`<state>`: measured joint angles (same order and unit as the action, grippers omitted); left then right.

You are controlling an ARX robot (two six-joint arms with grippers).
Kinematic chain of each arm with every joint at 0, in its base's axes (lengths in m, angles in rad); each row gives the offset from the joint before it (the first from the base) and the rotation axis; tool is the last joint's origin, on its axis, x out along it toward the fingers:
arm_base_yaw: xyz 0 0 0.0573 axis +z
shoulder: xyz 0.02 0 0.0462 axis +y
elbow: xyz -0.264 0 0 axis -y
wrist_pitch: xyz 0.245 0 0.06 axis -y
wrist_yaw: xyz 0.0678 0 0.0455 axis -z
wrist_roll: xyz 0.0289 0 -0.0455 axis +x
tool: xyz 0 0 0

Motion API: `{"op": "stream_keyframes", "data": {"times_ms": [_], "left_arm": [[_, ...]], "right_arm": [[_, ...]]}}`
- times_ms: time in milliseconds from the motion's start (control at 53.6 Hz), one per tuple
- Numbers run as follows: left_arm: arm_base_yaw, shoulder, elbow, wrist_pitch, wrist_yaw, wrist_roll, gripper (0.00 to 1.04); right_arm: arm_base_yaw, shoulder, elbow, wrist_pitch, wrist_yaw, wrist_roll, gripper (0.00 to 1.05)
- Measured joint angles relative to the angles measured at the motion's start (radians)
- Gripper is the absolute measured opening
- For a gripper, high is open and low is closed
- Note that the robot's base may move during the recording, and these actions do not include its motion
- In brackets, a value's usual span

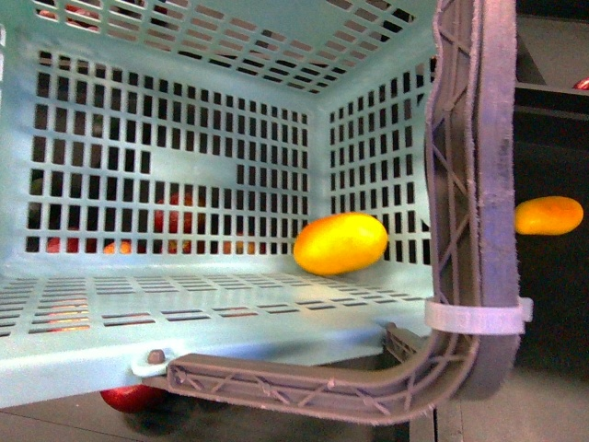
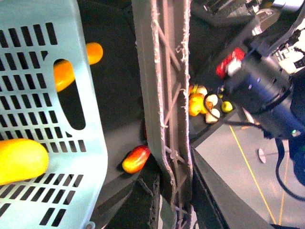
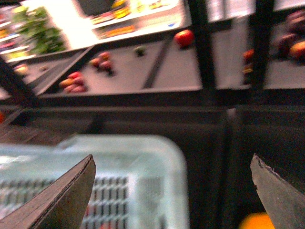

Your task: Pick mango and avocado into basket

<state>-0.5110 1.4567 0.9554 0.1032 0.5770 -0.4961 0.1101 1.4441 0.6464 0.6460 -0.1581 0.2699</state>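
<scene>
mango point(image 1: 340, 243) lies inside the basket point(image 1: 138, 350), low in the far corner. the basket looks tipped mouth-first toward the body camera, so the fruit settles where the walls meet. handle point(image 1: 469, 184) hangs across the front. right tool point(image 3: 171, 162) spread wide and empty above the basket, probably free for the avocado, which i cannot make out. left tool closed on the handle. another yellow-orange fruit point(image 1: 548, 215) sits outside.

Red-blushed mango point(image 2: 136, 159) on dark shelf point(image 2: 119, 95), red fruit point(image 3: 184, 37) on grey display point(image 3: 181, 71), yellow floor line point(image 2: 249, 160)
</scene>
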Motion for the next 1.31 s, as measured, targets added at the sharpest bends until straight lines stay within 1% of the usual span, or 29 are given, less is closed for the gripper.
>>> {"op": "stream_keyframes", "data": {"times_ms": [131,224,280,336,411,486,635,878,915,952,971,1008,1027,1064,1083,1158,1214,1288,1307], "left_arm": [[-0.003,0.000,0.000,0.000,0.007,-0.016,0.14],[-0.003,0.000,0.000,0.000,0.007,-0.016,0.14],[-0.003,0.000,0.000,0.000,0.005,-0.013,0.14],[-0.003,0.000,0.000,0.000,0.002,-0.013,0.14],[-0.001,0.000,0.000,0.000,-0.004,-0.013,0.14],[0.000,0.000,0.000,0.000,-0.010,-0.012,0.14],[-0.001,0.000,0.000,0.000,-0.003,-0.009,0.14],[-0.002,0.000,0.000,0.000,0.002,-0.013,0.14],[-0.002,0.000,0.000,0.000,0.001,-0.012,0.14],[-0.002,0.000,0.000,0.000,-0.001,-0.011,0.14],[-0.002,0.000,0.000,0.000,-0.002,-0.011,0.14],[-0.002,0.000,0.000,0.000,-0.002,-0.011,0.14],[-0.002,0.000,0.000,0.000,-0.001,-0.011,0.14],[-0.002,0.000,0.000,0.000,-0.003,-0.011,0.14],[-0.002,0.000,0.000,0.000,-0.008,-0.012,0.14],[-0.002,0.000,0.000,0.000,-0.007,-0.012,0.14],[-0.002,0.000,0.000,0.000,-0.002,-0.010,0.14],[-0.002,0.000,0.000,0.000,-0.004,-0.011,0.14],[-0.002,0.000,0.000,0.000,-0.003,-0.013,0.14]], "right_arm": [[-0.107,-0.069,-0.041,0.020,0.146,-0.030,0.97],[-0.168,-0.129,-0.097,0.052,0.205,-0.068,0.97],[-0.193,-0.165,-0.133,0.060,0.223,-0.085,0.97],[-0.228,-0.219,-0.192,0.048,0.272,-0.084,0.97],[-0.254,-0.280,-0.275,0.042,0.370,-0.056,0.97],[-0.256,-0.335,-0.353,0.051,0.439,-0.034,0.97],[-0.256,-0.375,-0.440,0.065,0.466,-0.023,0.97],[-0.256,-0.378,-0.441,0.067,0.466,-0.018,0.97],[-0.272,-0.370,-0.451,0.107,0.396,-0.038,0.94],[-0.297,-0.366,-0.476,0.195,0.243,-0.087,0.87],[-0.300,-0.366,-0.482,0.212,0.212,-0.101,0.86],[-0.303,-0.380,-0.503,0.247,0.099,-0.151,0.79],[-0.302,-0.384,-0.508,0.250,0.074,-0.162,0.77],[-0.293,-0.387,-0.533,0.296,0.009,-0.192,0.70],[-0.289,-0.388,-0.539,0.306,0.003,-0.202,0.68],[-0.270,-0.413,-0.574,0.298,0.004,-0.233,0.55],[-0.253,-0.471,-0.597,0.251,0.027,-0.249,0.41],[-0.236,-0.534,-0.608,0.207,0.039,-0.256,0.29],[-0.229,-0.560,-0.612,0.187,0.045,-0.259,0.23]]}}
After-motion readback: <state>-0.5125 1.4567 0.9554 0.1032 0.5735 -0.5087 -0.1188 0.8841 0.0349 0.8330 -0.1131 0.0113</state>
